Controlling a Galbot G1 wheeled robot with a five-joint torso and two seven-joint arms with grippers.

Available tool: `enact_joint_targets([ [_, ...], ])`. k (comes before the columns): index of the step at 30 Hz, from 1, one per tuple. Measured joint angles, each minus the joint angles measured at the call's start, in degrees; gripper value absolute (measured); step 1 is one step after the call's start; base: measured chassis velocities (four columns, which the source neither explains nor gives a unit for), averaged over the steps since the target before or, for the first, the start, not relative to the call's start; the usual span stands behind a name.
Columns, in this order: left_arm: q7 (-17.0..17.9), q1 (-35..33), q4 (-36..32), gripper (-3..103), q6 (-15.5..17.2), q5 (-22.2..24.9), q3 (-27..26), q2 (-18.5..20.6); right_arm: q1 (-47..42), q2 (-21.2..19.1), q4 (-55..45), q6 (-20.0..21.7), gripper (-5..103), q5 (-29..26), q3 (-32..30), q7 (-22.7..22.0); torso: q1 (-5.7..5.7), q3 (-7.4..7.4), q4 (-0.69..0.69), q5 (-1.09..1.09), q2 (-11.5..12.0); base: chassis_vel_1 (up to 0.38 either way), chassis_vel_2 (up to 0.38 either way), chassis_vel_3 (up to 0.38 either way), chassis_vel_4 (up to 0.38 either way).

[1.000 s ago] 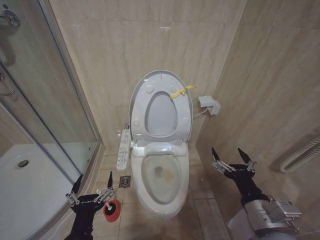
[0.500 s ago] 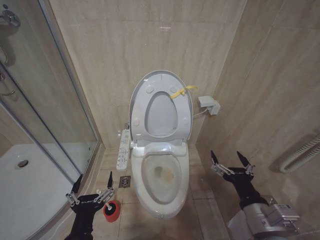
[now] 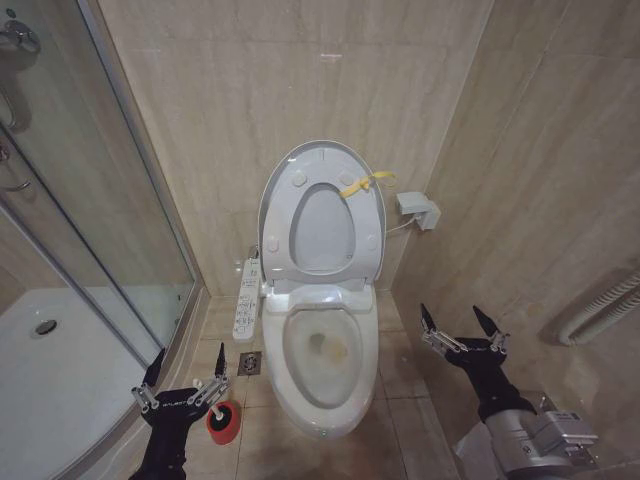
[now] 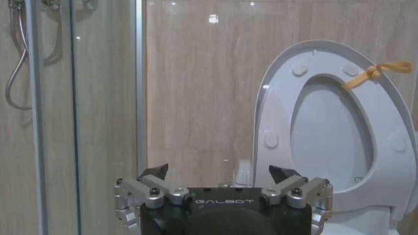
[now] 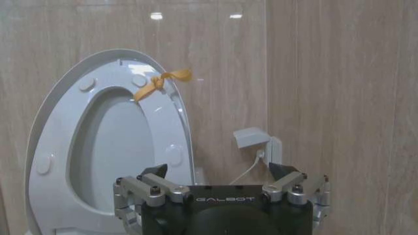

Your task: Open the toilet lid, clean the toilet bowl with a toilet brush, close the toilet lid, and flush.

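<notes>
The toilet lid [image 3: 322, 168], a large glossy white oval of plastic, stands raised against the beige tiled back wall with the ring-shaped white seat [image 3: 322, 232] upright in front of it; a small yellow ribbon tag [image 3: 365, 183] hangs at the lid's upper edge, on the robot's right, and round bumpers show on the underside. Below it the white elongated ceramic toilet bowl [image 3: 328, 362] lies uncovered, a yellowish-brown stain [image 3: 334, 347] on its inner surface, and a white button panel [image 3: 245, 300] runs along its side toward the robot's left.

The left gripper [image 3: 184, 376] hovers low to the left of the bowl, over the floor, its two black fingers spread wide with nothing between them. Just beside it, toward the bowl, stands the round red holder cup [image 3: 224, 421] on the tiled floor, with the thin white handle of the toilet brush [image 3: 216, 405] rising from it; the bristle head is hidden in the cup. The gripper is not touching the handle.

The right gripper [image 3: 459, 327] hangs to the right of the bowl, near the right-hand wall, its fingers likewise spread apart and holding nothing.

A small white wall box [image 3: 417, 209] with a cable sits on the wall right of the lid, and a glass shower enclosure [image 3: 90, 230] stands at the left
</notes>
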State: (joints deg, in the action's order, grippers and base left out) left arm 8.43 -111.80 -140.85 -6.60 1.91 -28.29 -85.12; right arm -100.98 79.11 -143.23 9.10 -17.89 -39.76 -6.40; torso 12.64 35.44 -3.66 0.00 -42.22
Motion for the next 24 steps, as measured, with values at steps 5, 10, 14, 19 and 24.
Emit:
enact_joint_targets([
  [5,0.0,0.0,0.0,100,0.0,0.0,0.0,0.0,0.3,-0.1,0.0,0.4,100,0.0,0.0,0.0,0.0,0.0,0.0,0.0,0.0,0.0,0.0,0.0,0.0],
  [10,0.0,0.0,0.0,100,0.0,0.0,0.0,0.0,0.4,-0.2,0.0,0.4,100,0.0,0.0,0.0,0.0,0.0,0.0,0.01,0.0,0.0,0.0,0.0,0.0],
  [14,0.0,0.0,0.0,100,0.0,0.0,0.0,0.0,0.4,-0.2,0.0,0.5,100,0.0,0.0,0.0,0.0,0.0,0.0,0.01,0.0,0.0,0.0,0.0,0.0],
  [19,0.0,0.0,0.0,100,0.0,0.0,0.0,0.0,0.4,-0.2,0.0,0.5,100,0.0,0.0,0.0,0.0,0.0,0.0,0.01,0.0,0.0,0.0,0.0,0.0],
  [24,0.0,0.0,0.0,100,0.0,0.0,0.0,0.0,0.4,-0.2,0.0,0.5,100,0.0,0.0,0.0,0.0,0.0,0.0,0.0,0.0,0.0,0.0,0.0,0.0],
])
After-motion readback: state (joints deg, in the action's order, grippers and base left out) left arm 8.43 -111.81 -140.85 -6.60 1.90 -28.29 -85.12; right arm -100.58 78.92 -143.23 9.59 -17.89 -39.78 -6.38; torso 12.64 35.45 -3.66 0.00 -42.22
